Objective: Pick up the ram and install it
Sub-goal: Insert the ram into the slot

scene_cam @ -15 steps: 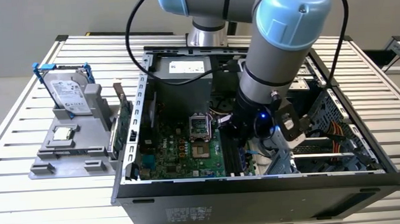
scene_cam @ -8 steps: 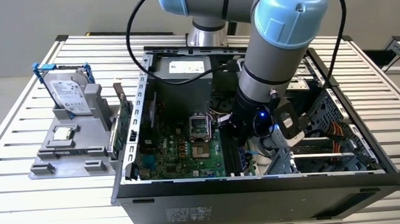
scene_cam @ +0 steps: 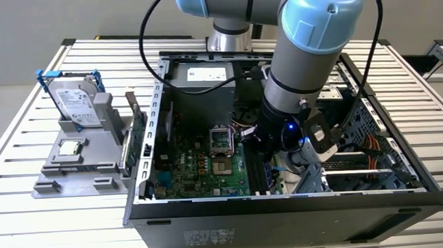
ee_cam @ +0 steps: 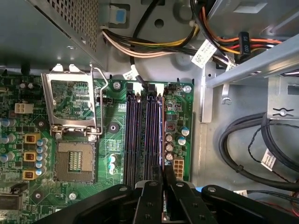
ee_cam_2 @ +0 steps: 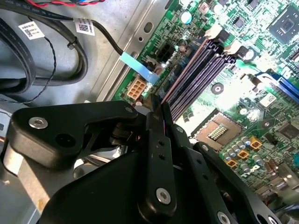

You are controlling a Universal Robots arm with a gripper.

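Presently, the gripper (ee_cam: 163, 175) is closed on the ram (ee_cam: 162, 135), seen edge-on in the first wrist view as a long, thin dark strip lying along the rightmost black slot of the motherboard (ee_cam: 112, 135), centre frame. In the second wrist view the gripper (ee_cam_2: 158, 106) pinches that same thin edge at the slots (ee_cam_2: 196, 70).

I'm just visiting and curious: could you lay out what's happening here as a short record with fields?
Setting: open black computer case on a slatted metal table
Arm: reaching down into the case
End effector: shut, over the black memory slots on the green motherboard
Held: thin dark-blue ram stick, seen edge-on, seemingly above the outermost slot
Outside case: silver hard drive in a blue bracket on a grey holder
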